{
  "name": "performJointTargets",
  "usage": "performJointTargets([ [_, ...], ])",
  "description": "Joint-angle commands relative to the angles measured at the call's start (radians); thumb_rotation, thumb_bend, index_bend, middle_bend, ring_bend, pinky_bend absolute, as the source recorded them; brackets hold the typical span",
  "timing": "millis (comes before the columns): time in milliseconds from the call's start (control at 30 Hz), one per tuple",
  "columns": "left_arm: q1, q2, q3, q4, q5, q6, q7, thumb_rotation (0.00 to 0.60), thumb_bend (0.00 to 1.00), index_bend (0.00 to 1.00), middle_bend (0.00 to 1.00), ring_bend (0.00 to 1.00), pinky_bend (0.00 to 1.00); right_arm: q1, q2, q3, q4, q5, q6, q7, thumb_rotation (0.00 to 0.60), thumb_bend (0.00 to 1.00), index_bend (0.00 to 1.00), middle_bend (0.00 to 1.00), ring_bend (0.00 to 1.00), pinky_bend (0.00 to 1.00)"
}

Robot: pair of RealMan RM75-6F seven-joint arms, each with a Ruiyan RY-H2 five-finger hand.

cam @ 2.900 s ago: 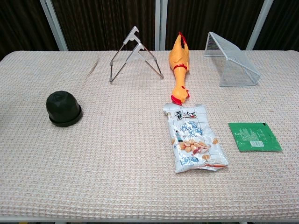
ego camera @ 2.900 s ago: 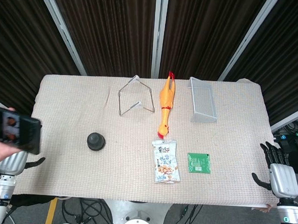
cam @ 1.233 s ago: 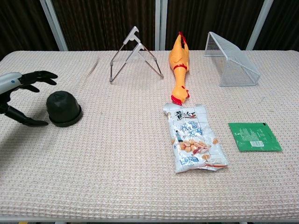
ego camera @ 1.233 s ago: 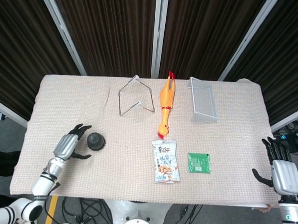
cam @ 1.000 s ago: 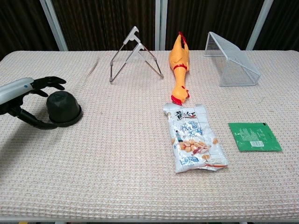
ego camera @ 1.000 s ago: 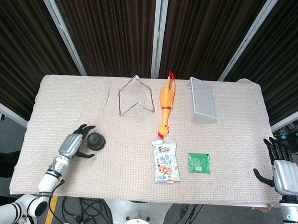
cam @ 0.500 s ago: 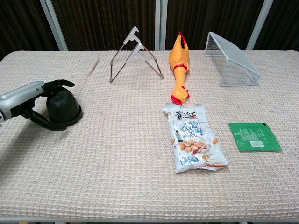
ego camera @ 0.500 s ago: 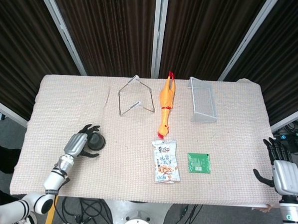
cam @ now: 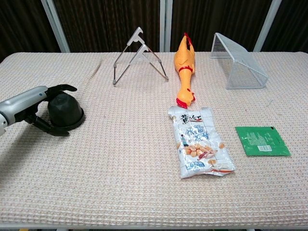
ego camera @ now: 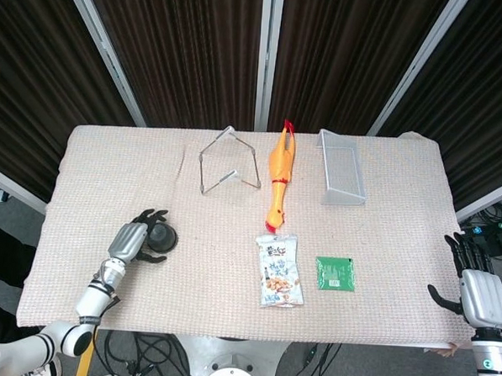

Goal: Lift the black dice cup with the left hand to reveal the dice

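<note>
We find the black dice cup (cam: 65, 111) standing mouth-down on the table (cam: 120, 183), its rim flat on the woven cloth, well to the left of the snack packet (cam: 199, 142) and nearer the table's left edge. The left hand (cam: 36, 107) sits against the cup's left side: fingers (cam: 61, 88) arch over the crown and the thumb curls round the lower front near the rim. In the head view the left hand (ego camera: 137, 237) likewise wraps the cup (ego camera: 164, 238) from the left. We judge the hand to be closing on the cup, but we cannot tell whether the grip is actually firm or merely touching.

The right hand (ego camera: 478, 292) hangs off the table's right edge, far from the cup, fingers apart and holding nothing.

Progress: the reach appears complete and the grasp is at hand or just made. The lift is not yet done; the cup shows no gap beneath its rim, and no dice are visible. What remains is securing the hold and raising the cup straight up.
</note>
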Motion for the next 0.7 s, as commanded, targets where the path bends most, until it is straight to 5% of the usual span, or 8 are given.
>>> performJointTargets([
  [33,-0.001,-0.004,-0.001,0.003,-0.003,-0.001,0.001,0.600,0.04,0.10,0.23,0.09,0.20,0.000,0.000,0.000,0.002,0.000,0.000,0.002,0.600,0.16,0.00,0.00,0.00,0.00],
  [700,-0.004,-0.015,-0.022,0.002,-0.018,0.026,0.016,0.600,0.19,0.18,0.42,0.25,0.34,-0.001,-0.004,-0.001,0.009,0.005,-0.007,0.005,0.600,0.16,0.00,0.00,0.00,0.00],
])
